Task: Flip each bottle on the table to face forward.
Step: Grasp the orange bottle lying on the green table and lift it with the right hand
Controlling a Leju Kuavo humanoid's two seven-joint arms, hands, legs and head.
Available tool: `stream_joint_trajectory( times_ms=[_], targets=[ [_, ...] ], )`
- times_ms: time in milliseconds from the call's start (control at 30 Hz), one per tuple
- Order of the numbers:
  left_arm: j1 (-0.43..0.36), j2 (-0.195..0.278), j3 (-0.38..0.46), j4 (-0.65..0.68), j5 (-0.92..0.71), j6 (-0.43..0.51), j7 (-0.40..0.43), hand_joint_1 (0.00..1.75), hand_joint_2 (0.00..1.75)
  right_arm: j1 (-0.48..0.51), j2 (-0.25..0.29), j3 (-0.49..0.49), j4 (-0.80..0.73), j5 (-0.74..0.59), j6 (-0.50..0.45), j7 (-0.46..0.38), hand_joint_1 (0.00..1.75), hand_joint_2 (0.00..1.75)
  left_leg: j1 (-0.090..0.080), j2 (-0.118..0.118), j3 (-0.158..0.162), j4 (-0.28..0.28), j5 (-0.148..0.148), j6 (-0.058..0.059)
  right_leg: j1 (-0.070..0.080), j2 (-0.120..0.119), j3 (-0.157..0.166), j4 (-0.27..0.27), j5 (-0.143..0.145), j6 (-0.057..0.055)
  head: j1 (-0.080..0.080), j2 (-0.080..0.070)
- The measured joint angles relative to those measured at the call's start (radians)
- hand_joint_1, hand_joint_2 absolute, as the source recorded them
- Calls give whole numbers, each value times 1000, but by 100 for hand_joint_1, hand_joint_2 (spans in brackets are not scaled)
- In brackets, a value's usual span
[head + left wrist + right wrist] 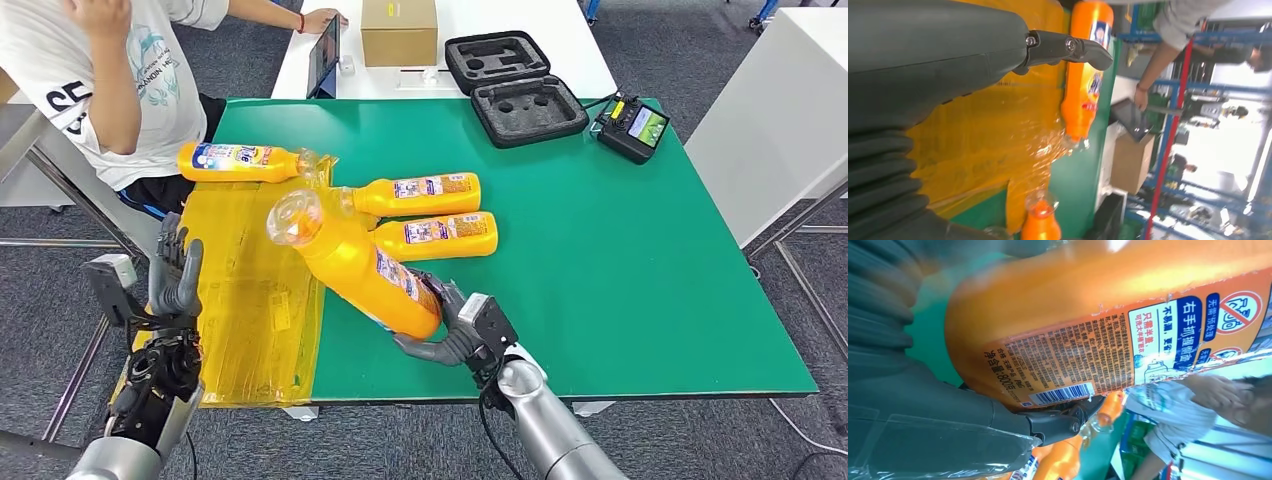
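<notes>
My right hand [447, 330] grips the base of an orange bottle [355, 264] and holds it tilted off the green table [620, 270], clear cap end up toward the far left. Its back label with a barcode [1108, 360] faces the right wrist camera. Two more orange bottles [420, 192] [438, 235] lie side by side on the table beyond it, back labels up. Another orange bottle [240, 161] [1085, 70] lies on the yellow plastic sheet [250, 300], blue front label up. My left hand [175, 272] hovers open at the sheet's left edge, holding nothing.
A person [110, 80] sits at the table's far left corner. A black foam case [512, 88], a handheld controller [632, 126], a cardboard box [399, 30] and a tablet [324, 55] lie at the back. White tables stand behind and to the right.
</notes>
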Motion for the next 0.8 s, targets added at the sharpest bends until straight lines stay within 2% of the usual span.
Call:
stream_joint_trajectory(
  times_ms=[267, 467, 600, 800],
  targets=[
    [2, 0, 124, 18, 153, -108, 26, 0, 175, 34, 10, -25, -78, -96, 9, 0, 175, 175, 0, 0, 0, 0, 0, 0, 0, 0, 0, 0, 0, 0, 0, 0],
    [13, -12, 138, 17, 135, -179, 47, 0, 175, 39, 23, -54, -93, -135, -18, 0, 175, 175, 0, 0, 0, 0, 0, 0, 0, 0, 0, 0, 0, 0, 0, 0],
    [69, -47, 69, -60, 7, -181, 66, 0, 175, 34, 42, -85, -76, -177, -110, 3, 175, 175, -1, 0, 0, 0, 0, 0, -1, 0, 0, 0, 0, 0, 0, 0],
    [192, -93, -137, -238, -107, -188, 99, 0, 175, 5, 76, -106, 3, -226, -224, 5, 175, 175, -1, 0, -1, 0, -1, 1, -1, 0, 0, 0, 0, 0, 0, 0]
  ],
)
